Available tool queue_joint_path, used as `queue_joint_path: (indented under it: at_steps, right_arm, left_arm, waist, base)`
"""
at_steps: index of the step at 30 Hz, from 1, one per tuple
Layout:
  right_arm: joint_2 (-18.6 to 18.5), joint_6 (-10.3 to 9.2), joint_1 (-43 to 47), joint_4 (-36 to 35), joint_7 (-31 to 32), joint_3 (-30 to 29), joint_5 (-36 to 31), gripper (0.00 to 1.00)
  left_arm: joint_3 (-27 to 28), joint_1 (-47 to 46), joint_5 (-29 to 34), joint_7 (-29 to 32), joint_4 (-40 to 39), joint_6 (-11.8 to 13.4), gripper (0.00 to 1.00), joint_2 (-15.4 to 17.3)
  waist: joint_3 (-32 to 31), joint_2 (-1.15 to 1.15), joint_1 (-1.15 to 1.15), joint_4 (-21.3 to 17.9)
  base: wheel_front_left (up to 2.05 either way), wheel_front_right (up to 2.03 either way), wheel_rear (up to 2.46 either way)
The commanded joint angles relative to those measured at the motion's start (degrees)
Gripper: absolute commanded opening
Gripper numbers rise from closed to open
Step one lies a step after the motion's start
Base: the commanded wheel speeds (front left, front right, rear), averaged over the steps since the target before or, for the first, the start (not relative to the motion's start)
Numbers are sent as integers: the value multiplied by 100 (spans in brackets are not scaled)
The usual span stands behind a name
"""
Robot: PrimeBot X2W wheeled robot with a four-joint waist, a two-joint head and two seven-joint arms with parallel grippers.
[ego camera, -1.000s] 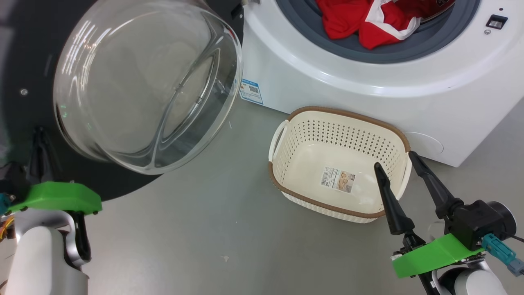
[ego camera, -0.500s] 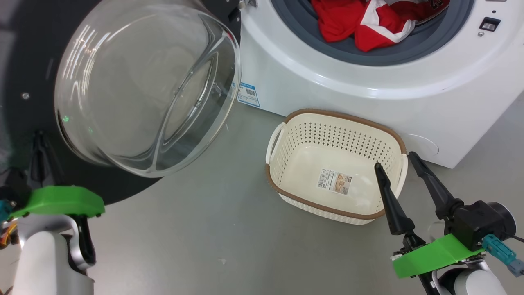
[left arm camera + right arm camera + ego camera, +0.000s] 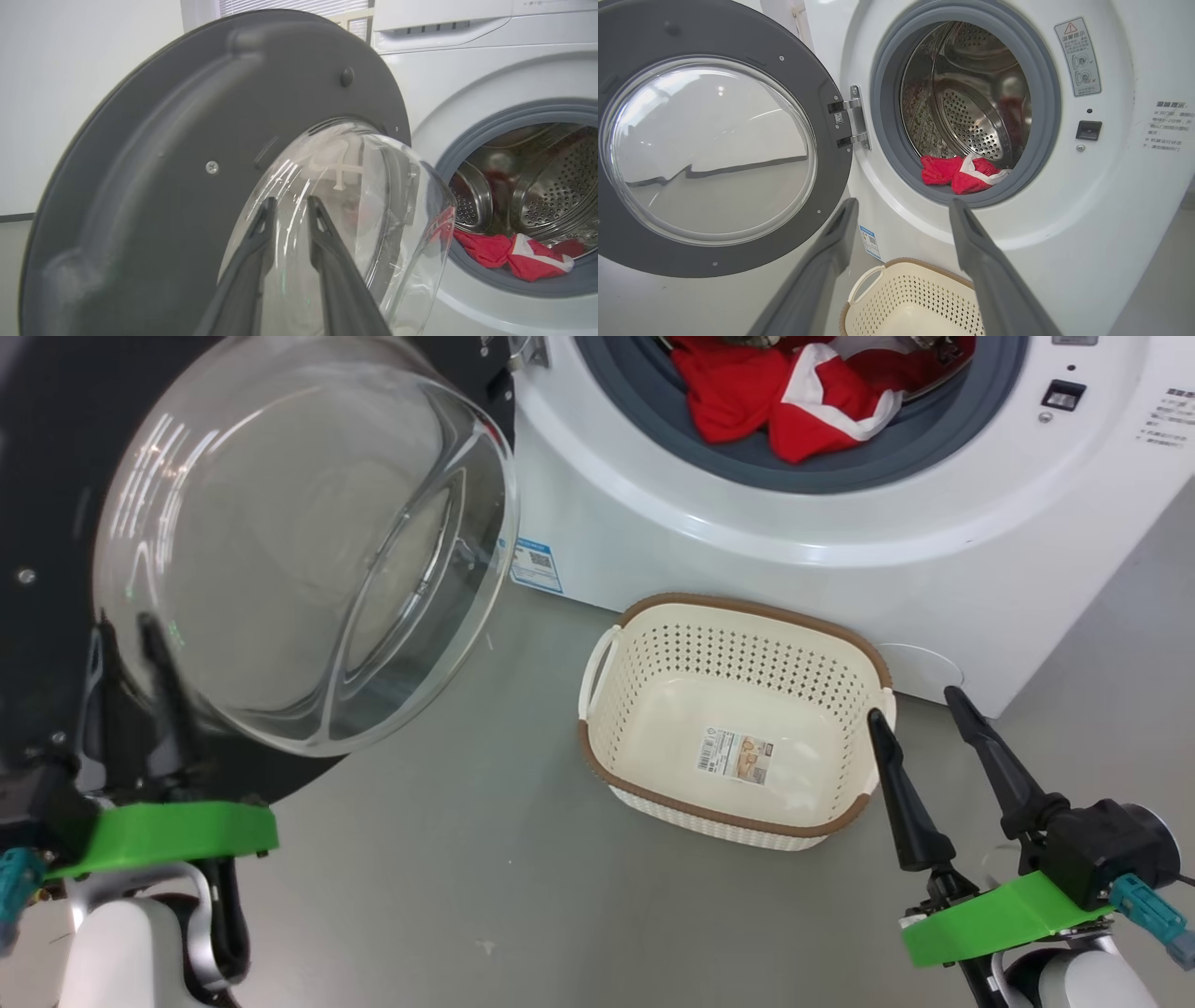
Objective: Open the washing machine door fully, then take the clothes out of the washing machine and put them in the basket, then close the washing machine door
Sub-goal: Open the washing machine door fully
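I see the washing machine door [image 3: 710, 149] swung open to the left. My left gripper [image 3: 290, 203] sits just by its glass bowl, fingers narrowly parted and gripping nothing. My right gripper [image 3: 913, 703] is spread wide at the near right corner of the basket [image 3: 738, 607], which stands before the washing machine [image 3: 840, 560]. The clothes [image 3: 775, 401] lie at the drum's mouth.
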Motion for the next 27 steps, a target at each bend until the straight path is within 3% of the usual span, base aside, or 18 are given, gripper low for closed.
queue_joint_path:
  at_steps: [1, 10, 15, 27]
  right_arm:
    - [15, 36, -224, -98, -77, 74, 97, 100]
    - [15, 36, -280, 79, -301, -179, 143, 100]
    - [15, 36, -310, 187, -412, -277, 160, 100]
    - [15, 36, -245, 370, -579, -411, 199, 100]
  left_arm:
    - [80, 90, -36, -23, -401, -110, 100, 161]
    - [-603, 412, -257, -23, -1269, -329, 100, 142]
    - [-956, 510, -145, -23, -1284, -423, 100, 141]
    - [-1174, 692, -275, -23, -1146, -587, 100, 145]
  waist:
    - [-38, 0, 0, -98]
    - [-124, 0, 0, -455]
    - [-169, 0, 0, -754]
    - [-360, 0, 0, -1689]
  base:
    - [0, 0, 0]
    - [0, 0, 0]
    - [0, 0, 0]
    - [0, 0, 0]
